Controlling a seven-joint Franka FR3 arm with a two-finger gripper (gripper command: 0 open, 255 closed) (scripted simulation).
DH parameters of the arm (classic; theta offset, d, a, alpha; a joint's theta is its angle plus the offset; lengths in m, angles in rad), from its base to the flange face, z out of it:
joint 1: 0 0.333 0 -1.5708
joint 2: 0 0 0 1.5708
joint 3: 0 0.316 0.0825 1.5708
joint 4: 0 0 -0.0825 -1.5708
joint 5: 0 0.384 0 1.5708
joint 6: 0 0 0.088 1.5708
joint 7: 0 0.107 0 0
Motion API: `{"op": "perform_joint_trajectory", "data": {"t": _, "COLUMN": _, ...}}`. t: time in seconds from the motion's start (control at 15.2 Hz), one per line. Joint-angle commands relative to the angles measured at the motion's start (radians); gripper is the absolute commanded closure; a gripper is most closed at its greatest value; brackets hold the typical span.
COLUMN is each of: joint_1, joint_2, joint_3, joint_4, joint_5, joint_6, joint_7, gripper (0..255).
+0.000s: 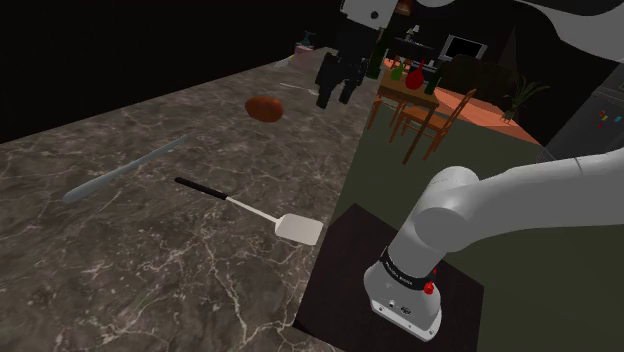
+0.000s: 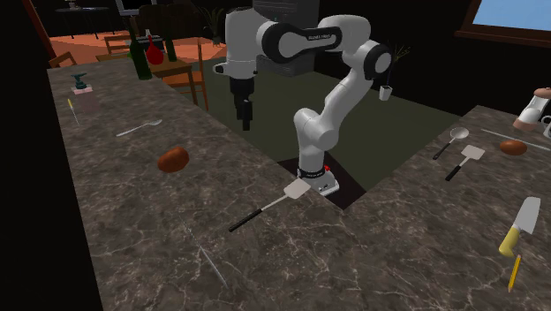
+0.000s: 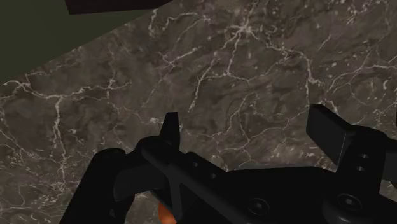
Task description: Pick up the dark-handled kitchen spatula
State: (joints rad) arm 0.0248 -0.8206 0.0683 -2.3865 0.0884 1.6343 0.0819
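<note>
Hovering well above the dark marbled counter (image 1: 150,260), the black gripper (image 1: 336,96) points straight down and carries nothing. In the wrist view its two fingers (image 3: 170,130) stand wide apart, with bare veined stone between them. Spatula (image 1: 245,208): flat on the counter, untouched, well apart from the gripper. It has a black handle, a thin metal shaft and a pale flat blade. The blade end sits close to the counter edge on the side of the stand (image 1: 345,250); the handle points away from that edge, toward the counter's middle. In the second exterior view the spatula (image 2: 265,209) lies just across the edge from the arm's base (image 2: 316,177), blade nearest the base, while the gripper (image 2: 245,122) hangs higher, toward that view's upper left of the blade. A round brown lump (image 1: 264,108) rests on the counter; in the shoulder view it sits just to the left of the gripper, and it lies well apart from the spatula handle. A long grey utensil (image 1: 125,172) lies farther toward the shoulder view's left. A pale spoon-like piece (image 2: 139,129) lies beyond the lump in the second exterior view. A second counter at that view's right holds another spatula (image 2: 465,159), a ladle (image 2: 450,140) and a yellow-handled knife (image 2: 521,225). Wooden chairs (image 1: 425,115) stand on the floor past the counter edge.
</note>
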Motion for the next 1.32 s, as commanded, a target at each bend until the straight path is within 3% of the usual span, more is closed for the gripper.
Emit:
{"op": "perform_joint_trajectory", "data": {"t": 0.0, "joint_1": 0.0, "joint_2": 0.0, "joint_3": 0.0, "joint_4": 0.0, "joint_5": 0.0, "joint_6": 0.0, "joint_7": 0.0, "gripper": 0}}
{"op": "perform_joint_trajectory", "data": {"t": 0.73, "joint_1": 0.129, "joint_2": 0.112, "joint_3": 0.22, "joint_4": -0.049, "joint_5": 0.109, "joint_6": 0.179, "joint_7": 0.085, "gripper": 0}}
{"op": "perform_joint_trajectory", "data": {"t": 1.25, "joint_1": 0.198, "joint_2": 0.256, "joint_3": 0.389, "joint_4": -0.025, "joint_5": 0.15, "joint_6": 0.316, "joint_7": 0.153, "gripper": 0}}
